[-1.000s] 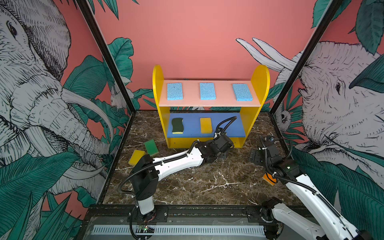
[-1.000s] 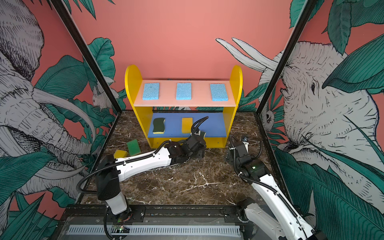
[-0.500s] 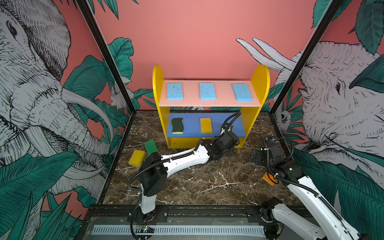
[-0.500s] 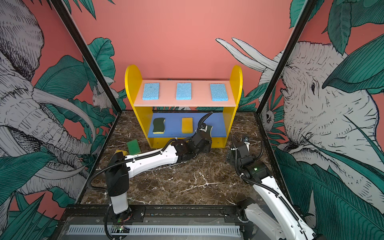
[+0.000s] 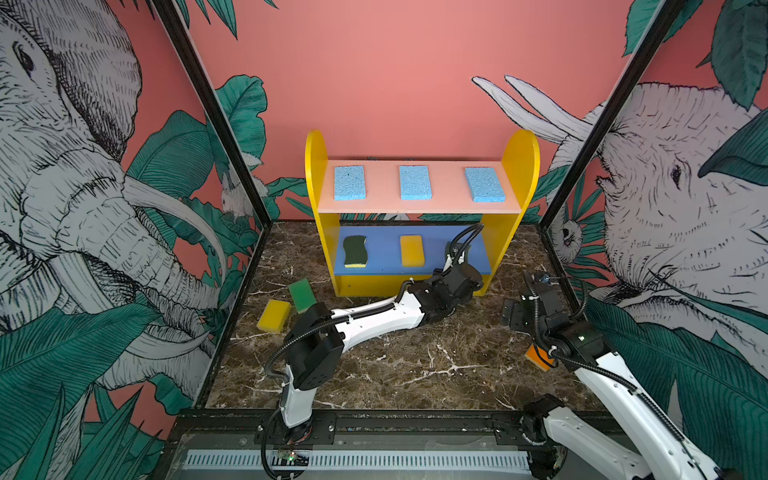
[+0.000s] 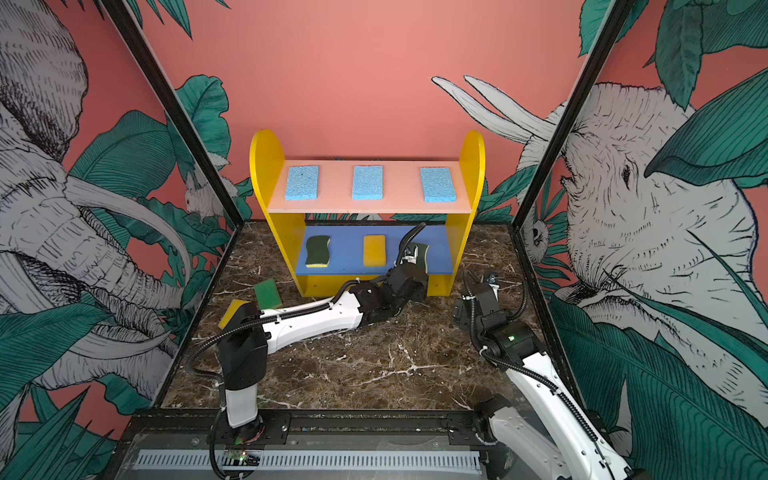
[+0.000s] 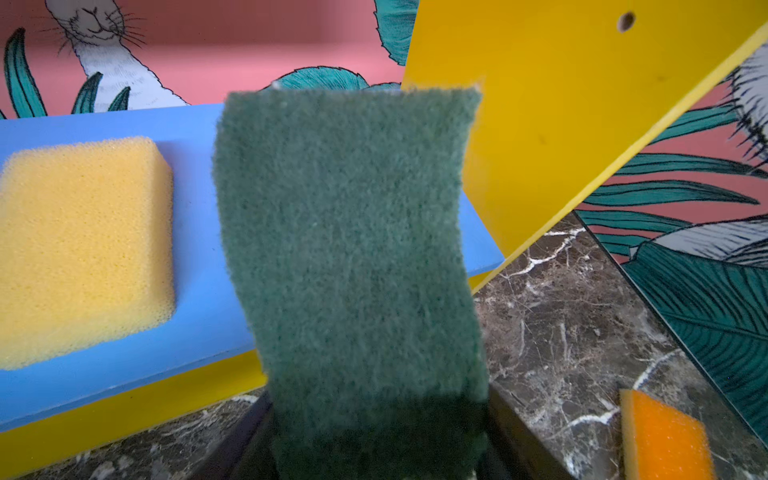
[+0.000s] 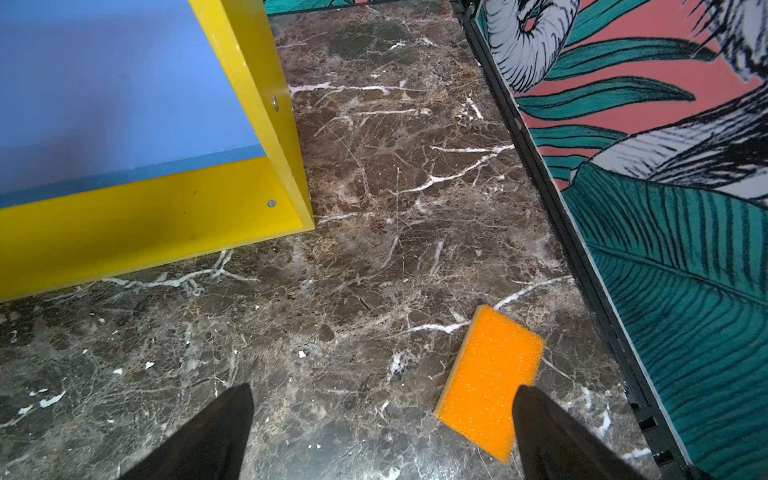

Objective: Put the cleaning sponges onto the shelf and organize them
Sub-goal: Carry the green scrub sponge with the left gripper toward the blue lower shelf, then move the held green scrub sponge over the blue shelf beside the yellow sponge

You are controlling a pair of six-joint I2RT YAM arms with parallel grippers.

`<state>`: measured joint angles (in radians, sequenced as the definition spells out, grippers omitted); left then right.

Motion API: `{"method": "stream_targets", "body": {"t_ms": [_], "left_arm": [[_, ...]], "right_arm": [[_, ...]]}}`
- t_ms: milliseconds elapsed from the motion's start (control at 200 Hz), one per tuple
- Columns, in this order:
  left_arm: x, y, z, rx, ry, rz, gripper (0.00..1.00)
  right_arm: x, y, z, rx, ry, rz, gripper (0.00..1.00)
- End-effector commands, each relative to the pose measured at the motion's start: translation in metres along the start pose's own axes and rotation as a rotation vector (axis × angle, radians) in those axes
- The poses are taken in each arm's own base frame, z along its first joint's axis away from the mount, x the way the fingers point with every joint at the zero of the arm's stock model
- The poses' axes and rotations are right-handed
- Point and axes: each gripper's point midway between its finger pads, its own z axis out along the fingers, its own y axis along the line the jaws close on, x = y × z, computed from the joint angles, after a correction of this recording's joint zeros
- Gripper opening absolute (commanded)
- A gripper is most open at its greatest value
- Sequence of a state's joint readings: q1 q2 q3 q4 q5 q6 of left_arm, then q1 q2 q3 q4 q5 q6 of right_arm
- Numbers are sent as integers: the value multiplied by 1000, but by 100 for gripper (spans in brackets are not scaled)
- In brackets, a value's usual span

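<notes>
Left gripper (image 6: 411, 258) grips wavy green sponge (image 7: 349, 249) above blue board (image 7: 199, 316).

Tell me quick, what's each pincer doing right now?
Left pincer: closed on the dark-green wavy sponge, at the blue board.
Right pincer: open, holding nothing, near the orange sponge.

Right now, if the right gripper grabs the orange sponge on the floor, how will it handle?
The orange sponge looks like porous foam, so probably light and squashy. It lies flat, so rolling seems unlikely; on the smooth marble floor it may slide when pushed.
</notes>
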<state>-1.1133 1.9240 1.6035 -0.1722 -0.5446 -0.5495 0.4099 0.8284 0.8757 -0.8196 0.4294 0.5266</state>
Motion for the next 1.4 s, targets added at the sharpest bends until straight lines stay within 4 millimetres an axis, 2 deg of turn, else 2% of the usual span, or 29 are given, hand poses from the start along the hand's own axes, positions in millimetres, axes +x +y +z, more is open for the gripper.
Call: {"method": "stream_targets", "body": {"t_ms": [0, 145, 385, 945, 1395], "left_arm": [[-14, -7, 3, -11, -53, -1, 67], [-12, -10, 12, -13, -73, -1, 67], [-24, -9, 15, -44, -123, -34, 68], [-44, -18, 36, -68, -156, -82, 67], [-33, -15, 59, -115, -102, -94, 66]], "right_arm": [[-3, 3, 1, -21, -15, 12, 99], [-2, 6, 2, -32, -10, 14, 99], [-6, 11, 2, -49, -4, 3, 99], [-8, 16, 1, -86, -18, 20, 100], [-10, 19, 1, -95, -20, 11, 99]]}}
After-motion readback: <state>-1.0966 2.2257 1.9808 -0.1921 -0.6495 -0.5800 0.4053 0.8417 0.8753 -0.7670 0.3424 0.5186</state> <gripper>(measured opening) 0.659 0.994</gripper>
